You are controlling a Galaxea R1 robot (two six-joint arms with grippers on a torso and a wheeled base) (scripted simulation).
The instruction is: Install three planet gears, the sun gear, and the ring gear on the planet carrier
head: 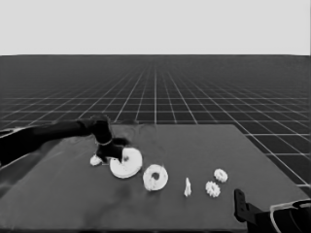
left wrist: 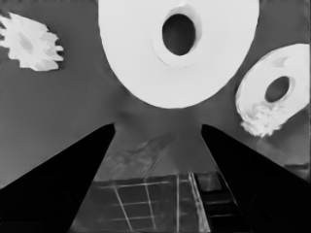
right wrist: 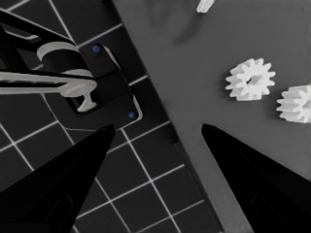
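Head view has the left gripper (head: 108, 156) at the far-left rim of the larger round part (head: 126, 163), fingers spread wide, holding nothing. A gear (head: 95, 160) lies just left of that part; the smaller round part (head: 155, 177) sits just right, apparently with one gear on it. Two gears (head: 216, 182) lie farther right, near the parked right gripper (right wrist: 158, 141), spread and empty. Gears seem unfinished; next calls for grasping one

Left claw (head: 108, 154) over larger round part (head: 126, 163)
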